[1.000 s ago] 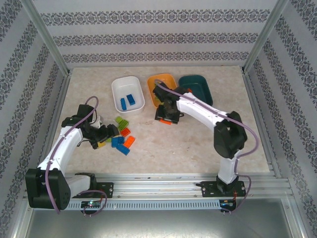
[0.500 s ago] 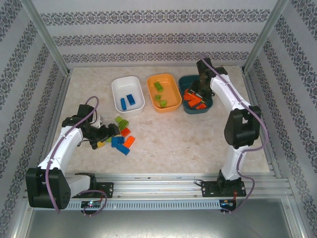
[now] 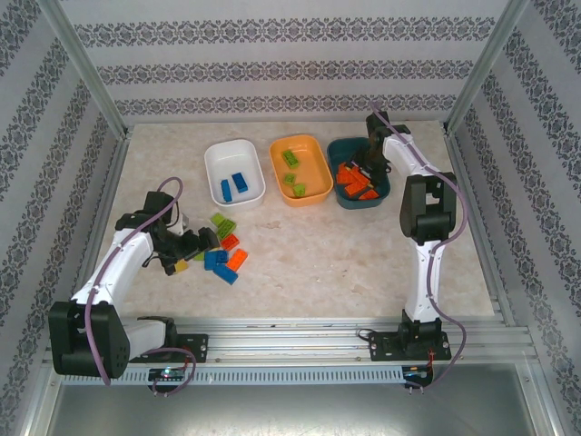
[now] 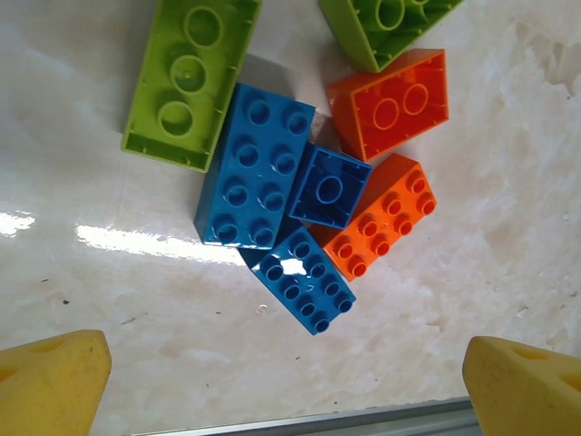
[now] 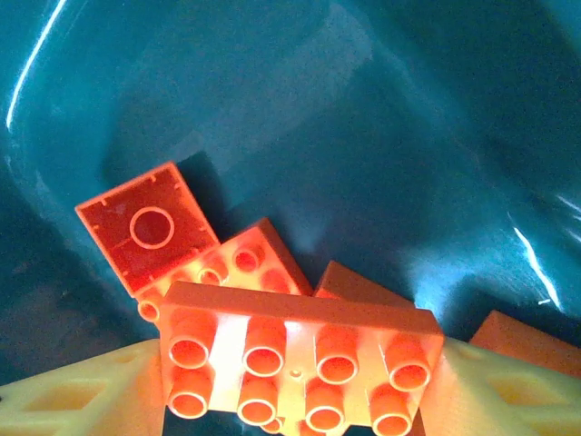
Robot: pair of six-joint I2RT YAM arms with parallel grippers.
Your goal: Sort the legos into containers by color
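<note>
The right gripper (image 5: pixel 300 400) pinched an orange brick (image 5: pixel 300 350), eight studs in two rows (quite glossy), above other orange bricks (image 5: pixel 150 232) in the dark teal dish (image 5: pixel 363 109). The left gripper (image 4: pixel 290 386) hung spread wide over the blue, orange and lime pile (image 4: pixel 300 200) on the table (image 4: pixel 472 272).

We see a robotics lab test cell, not a lived-in room. Bare aluminium frame posts (image 3: pixel 86 77) box in a beige marble-look tabletop (image 3: pixel 318 263), and the grey-and-white striped floral wallpaper panels (image 3: pixel 290 64) form a backdrop on that frame. Two white-and-black robot arms (image 3: pixel 113 263) trailing purple cables (image 3: pixel 175 188) are bolted to a slotted aluminium rail (image 3: pixel 290 341), with small blue, orange and lime green studded plastic legos (image 3: pixel 222 259) loose on the top.
</note>
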